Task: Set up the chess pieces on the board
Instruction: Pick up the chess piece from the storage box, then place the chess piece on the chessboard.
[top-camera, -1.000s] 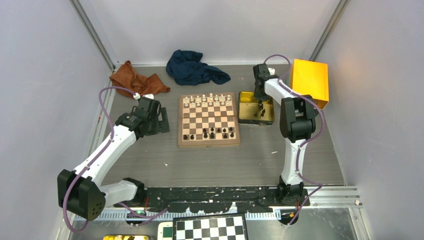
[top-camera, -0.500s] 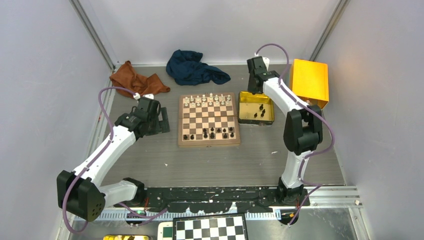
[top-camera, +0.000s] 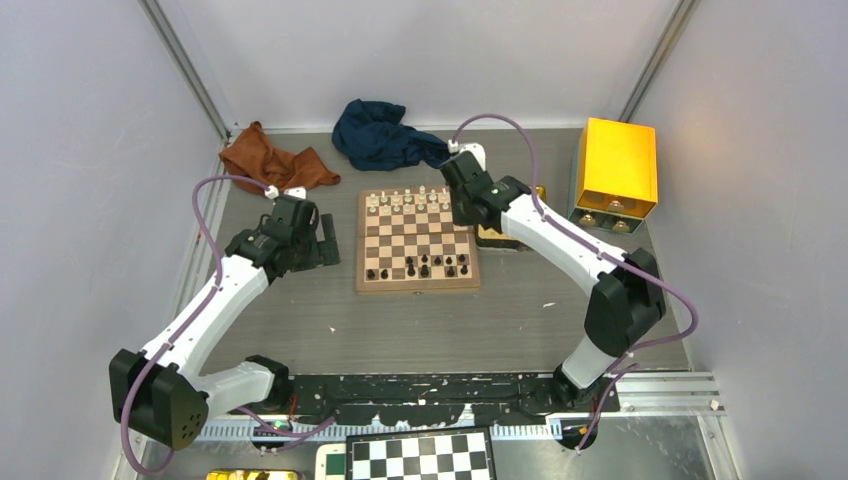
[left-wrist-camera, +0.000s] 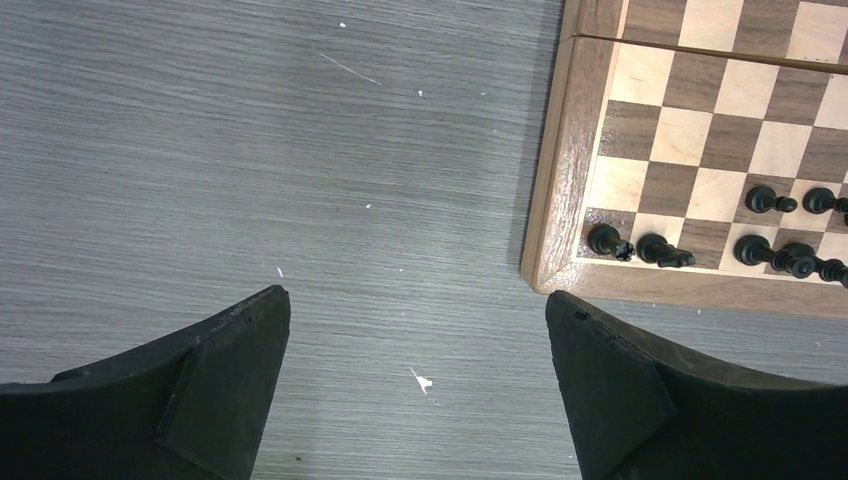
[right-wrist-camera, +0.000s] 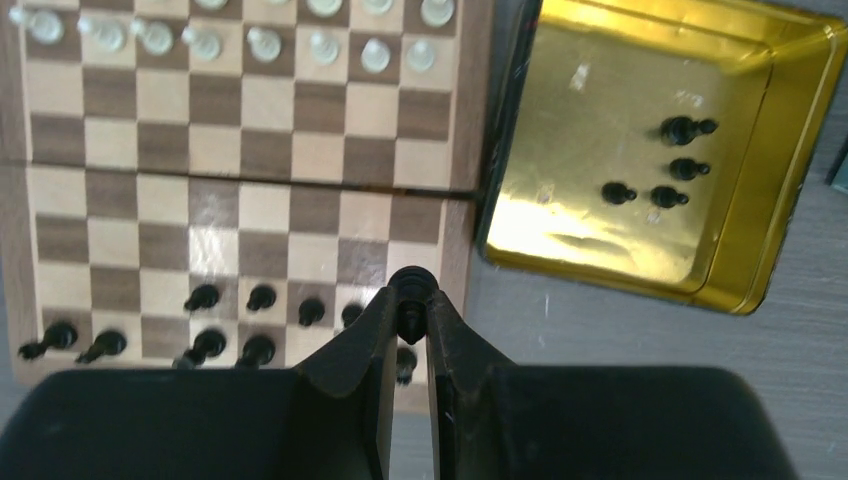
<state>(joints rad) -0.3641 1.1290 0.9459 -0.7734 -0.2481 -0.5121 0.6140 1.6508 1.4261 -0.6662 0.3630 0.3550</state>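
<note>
Right gripper (right-wrist-camera: 410, 300) has swung left from the gold tin (right-wrist-camera: 780, 200) to the right edge of the board (top-camera: 417, 286). It is clamped on one black piece (right-wrist-camera: 409, 320), possibly a pawn, above the near-right squares. Other black pieces (top-camera: 425, 268) stand in the two near rows; four more sit in the tin. Left gripper (left-wrist-camera: 415, 330), jaws apart, hangs over the table (left-wrist-camera: 250, 150) beside the board's near-left corner.
</note>
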